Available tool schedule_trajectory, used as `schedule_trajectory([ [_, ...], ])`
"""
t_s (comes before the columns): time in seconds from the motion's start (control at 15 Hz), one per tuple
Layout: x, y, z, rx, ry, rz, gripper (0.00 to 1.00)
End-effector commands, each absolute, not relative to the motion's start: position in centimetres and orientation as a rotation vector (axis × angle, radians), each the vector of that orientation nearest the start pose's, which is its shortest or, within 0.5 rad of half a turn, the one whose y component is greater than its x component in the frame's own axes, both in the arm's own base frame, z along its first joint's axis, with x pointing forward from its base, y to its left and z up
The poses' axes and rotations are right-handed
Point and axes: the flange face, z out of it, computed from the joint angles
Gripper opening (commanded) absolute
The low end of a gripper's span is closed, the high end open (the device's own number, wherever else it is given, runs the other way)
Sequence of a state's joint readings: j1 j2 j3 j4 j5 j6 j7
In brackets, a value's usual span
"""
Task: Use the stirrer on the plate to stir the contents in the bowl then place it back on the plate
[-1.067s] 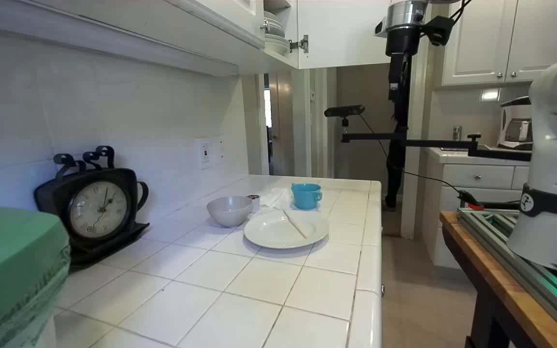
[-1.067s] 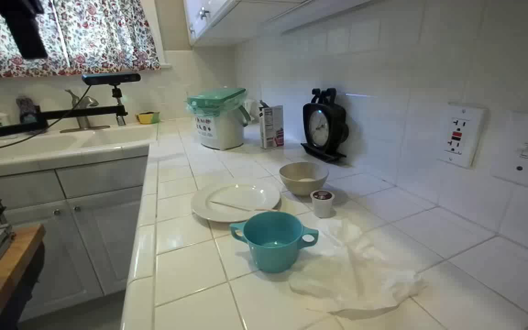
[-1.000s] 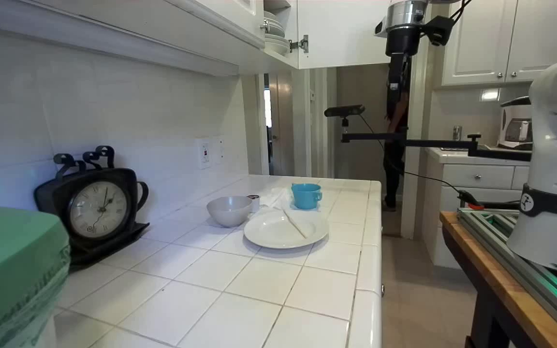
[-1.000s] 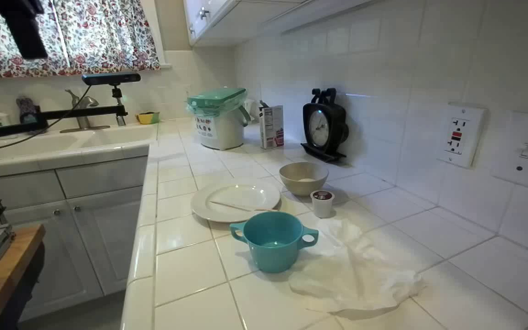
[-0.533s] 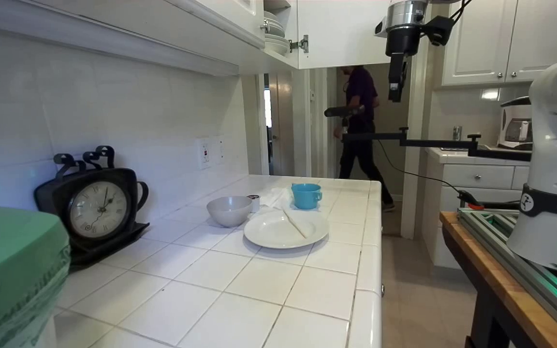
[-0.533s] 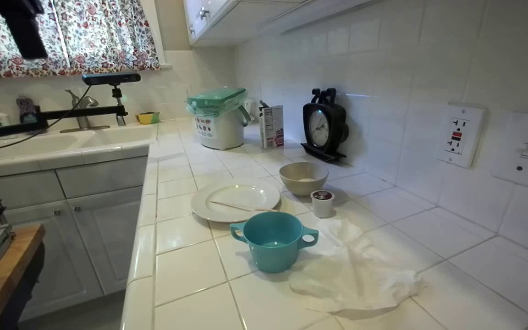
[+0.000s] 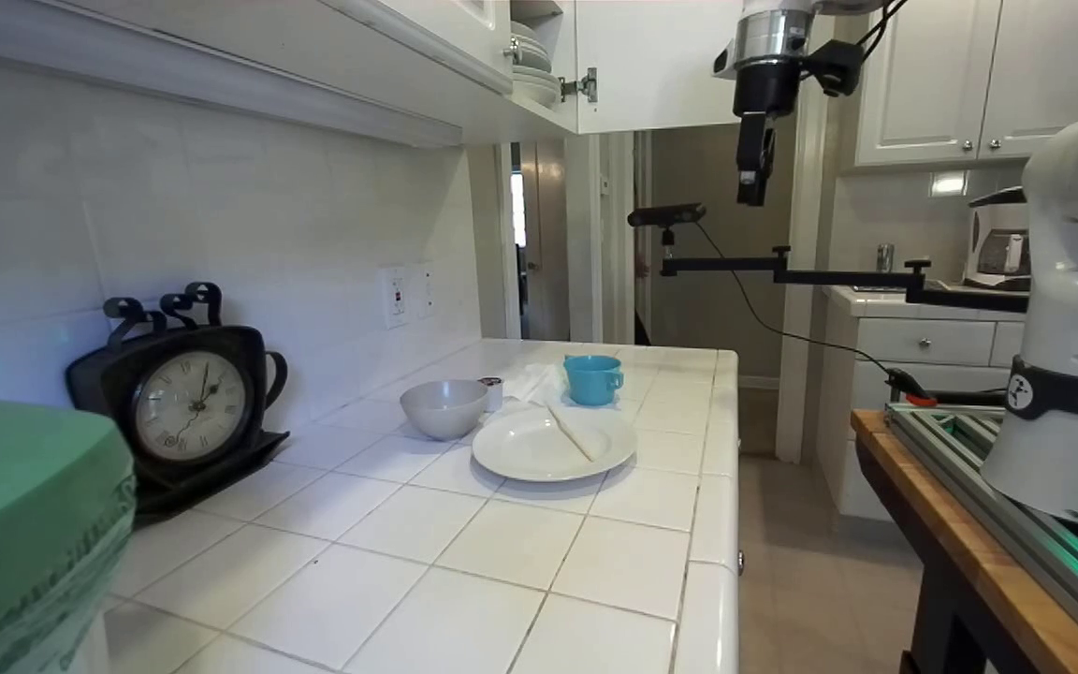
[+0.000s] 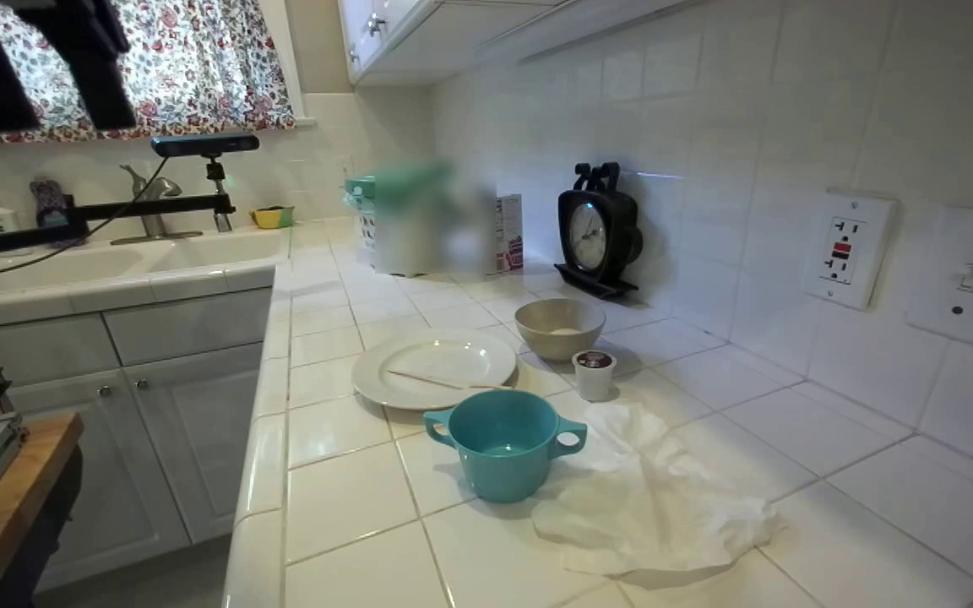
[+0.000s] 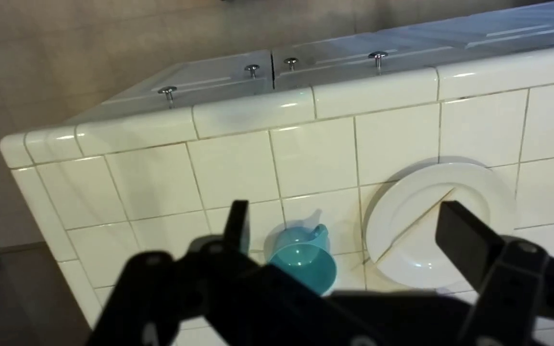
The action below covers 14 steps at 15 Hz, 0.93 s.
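The stirrer (image 7: 571, 433), a thin pale stick, lies across the white plate (image 7: 511, 459) on the tiled counter. In the wrist view the stirrer (image 9: 414, 225) crosses the plate (image 9: 421, 276) diagonally, one end at the rim. The grey-white bowl (image 7: 445, 410) stands beside the plate; in an exterior view something pale shows inside the bowl (image 8: 560, 338). It does not show in the wrist view. My gripper (image 7: 752, 187) hangs high above the counter, fingers down, away from the plate. The wrist view shows the gripper (image 9: 342, 211) open, its fingers wide apart with nothing between them.
A blue two-handled cup (image 8: 503, 464) stands close to the plate. A small pod (image 8: 595, 376) stands by the bowl, with crumpled paper (image 8: 664, 515) nearby. A black clock (image 7: 193, 407) stands by the wall. A camera on a black bar (image 7: 726, 266) is below the gripper.
My gripper has moved slightly down and over toward the counter. A person in the doorway walked left, almost out of view. The stirrer, plate and bowl have not moved.
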<state>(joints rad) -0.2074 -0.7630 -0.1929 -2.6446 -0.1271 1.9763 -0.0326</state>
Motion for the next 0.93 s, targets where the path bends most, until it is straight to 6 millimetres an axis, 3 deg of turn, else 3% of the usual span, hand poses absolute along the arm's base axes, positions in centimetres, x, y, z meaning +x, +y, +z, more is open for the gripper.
schedule_trajectory([
  [0.0, 32.5, -12.7, 45.8, -3.083, 0.528, -0.143, 1.00],
  [0.87, 40.9, -11.3, 36.6, -3.019, 0.873, -0.246, 1.00],
])
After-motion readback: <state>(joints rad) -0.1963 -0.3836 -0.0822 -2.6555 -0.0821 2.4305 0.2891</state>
